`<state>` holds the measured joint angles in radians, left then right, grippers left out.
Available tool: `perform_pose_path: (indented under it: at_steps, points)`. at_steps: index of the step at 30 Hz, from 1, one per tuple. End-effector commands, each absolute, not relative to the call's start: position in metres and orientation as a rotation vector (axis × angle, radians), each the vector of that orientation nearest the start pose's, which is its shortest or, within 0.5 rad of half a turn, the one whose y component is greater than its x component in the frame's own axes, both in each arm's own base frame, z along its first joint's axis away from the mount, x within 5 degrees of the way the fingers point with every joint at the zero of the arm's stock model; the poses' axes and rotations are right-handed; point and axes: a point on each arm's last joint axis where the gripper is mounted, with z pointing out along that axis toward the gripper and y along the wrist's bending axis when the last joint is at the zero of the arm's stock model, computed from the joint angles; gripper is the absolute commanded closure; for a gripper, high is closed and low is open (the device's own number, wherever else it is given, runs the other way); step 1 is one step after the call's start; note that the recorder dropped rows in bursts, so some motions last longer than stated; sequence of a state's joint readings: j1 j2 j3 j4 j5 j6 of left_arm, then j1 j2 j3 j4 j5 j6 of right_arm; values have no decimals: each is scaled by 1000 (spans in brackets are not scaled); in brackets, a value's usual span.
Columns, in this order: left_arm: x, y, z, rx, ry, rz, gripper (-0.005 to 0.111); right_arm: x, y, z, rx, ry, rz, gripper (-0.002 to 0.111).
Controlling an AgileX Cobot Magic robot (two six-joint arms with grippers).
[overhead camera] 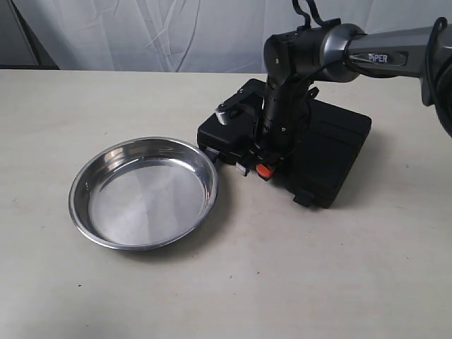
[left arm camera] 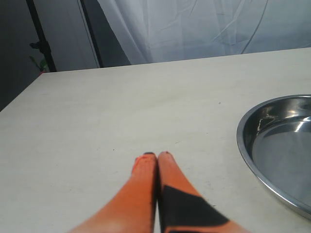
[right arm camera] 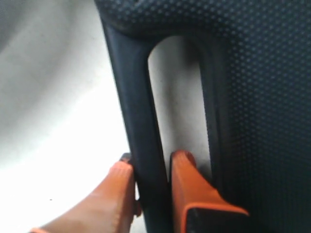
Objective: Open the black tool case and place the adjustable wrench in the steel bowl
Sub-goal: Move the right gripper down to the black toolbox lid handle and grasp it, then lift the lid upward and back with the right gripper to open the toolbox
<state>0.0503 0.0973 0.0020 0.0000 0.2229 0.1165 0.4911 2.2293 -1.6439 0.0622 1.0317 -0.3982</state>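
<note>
1. Only the exterior view takes in the whole layout. The case (overhead camera: 339,148) lies at the bowl's (overhead camera: 145,192) 2 o'clock, just beside its rim. The right arm (overhead camera: 367,53) enters from 2 o'clock and drops onto the case's near edge.
2. Only the right wrist view shows the grip: the right claw (right arm camera: 153,160) has one finger on each side of the handle bar (right arm camera: 141,121), closing on it.
3. Only the left wrist view shows the left claw (left arm camera: 156,155): fingers pressed together, holding nothing, over bare table (left arm camera: 97,121), with the bowl rim near.
4. The arm hides the case's middle. A small silver piece (overhead camera: 226,114) shows at 10 o'clock in front of the case; it is part of the right claw's camera mount.
5. Pale matt tabletop; white curtain (overhead camera: 176,35) behind.
</note>
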Motion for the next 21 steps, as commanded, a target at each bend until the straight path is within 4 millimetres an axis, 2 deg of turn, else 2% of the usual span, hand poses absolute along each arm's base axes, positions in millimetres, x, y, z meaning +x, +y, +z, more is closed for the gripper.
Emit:
perform_pose_path:
  at_steps: [1,15,21]
  points:
    - [62,3,189,58,1785,114,106,379,210,151,-1253,2851,132,109]
    - [62,3,189,58,1785,114,106,365,204,200,-1256,2835,153,109]
    - [62,3,189,58,1785,114,106,360,195,234,-1232,2759,61,109]
